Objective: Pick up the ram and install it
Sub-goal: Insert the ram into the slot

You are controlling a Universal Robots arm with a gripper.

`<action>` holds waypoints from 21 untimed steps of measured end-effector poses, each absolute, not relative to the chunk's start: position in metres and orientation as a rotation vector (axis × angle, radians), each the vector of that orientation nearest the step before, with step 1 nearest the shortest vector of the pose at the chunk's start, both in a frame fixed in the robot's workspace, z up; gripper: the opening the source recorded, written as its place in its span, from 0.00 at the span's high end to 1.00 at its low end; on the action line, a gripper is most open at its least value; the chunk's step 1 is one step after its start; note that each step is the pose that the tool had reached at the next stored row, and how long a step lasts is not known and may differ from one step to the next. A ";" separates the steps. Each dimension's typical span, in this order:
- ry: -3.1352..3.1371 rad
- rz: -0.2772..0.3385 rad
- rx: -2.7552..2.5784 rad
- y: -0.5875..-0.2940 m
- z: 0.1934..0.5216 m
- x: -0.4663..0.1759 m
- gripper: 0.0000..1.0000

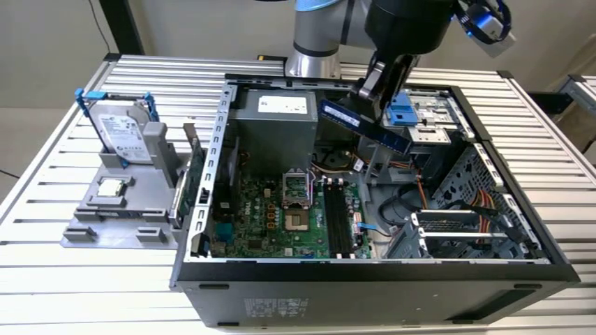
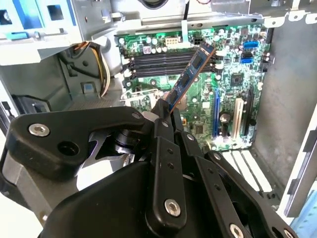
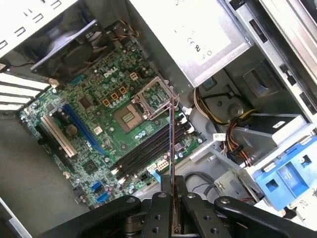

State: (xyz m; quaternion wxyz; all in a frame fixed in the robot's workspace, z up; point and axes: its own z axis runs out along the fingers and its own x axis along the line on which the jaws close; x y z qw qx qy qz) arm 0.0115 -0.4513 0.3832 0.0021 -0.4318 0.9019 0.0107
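Ram (image 1: 384,135) clamped between the fingers of the end effector (image 1: 370,100), held in the air over the open computer case (image 1: 373,279), touching nothing else. In the exterior view the ram's long axis slopes down toward the exterior view's right, above the cables beside the power supply (image 1: 275,129). Memory slots (image 1: 337,216) sit on the motherboard (image 1: 265,223), well below the ram and nearer the camera; they look unfilled. Slots run near-to-far in the exterior view and the ram runs across that line, so I judge the two long axes crossed, not parallel. In the second wrist view most of the ram (image 2: 190,77) juts past the fingertips, angled out over the slots (image 2: 158,59). In the first wrist view the ram (image 3: 171,144) is edge-on, a thin line cutting the slots (image 3: 143,151) at an angle. Case stands on the slatted counter (image 1: 75,279). Ram not yet seated.
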 end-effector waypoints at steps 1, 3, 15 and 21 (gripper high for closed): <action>2.837 0.033 -1.340 -0.451 0.383 0.012 1.00; 2.849 0.033 -1.312 -0.451 0.383 0.012 1.00; 2.923 0.033 -1.135 -0.451 0.383 0.012 1.00; 2.956 0.032 -1.046 -0.451 0.383 0.012 1.00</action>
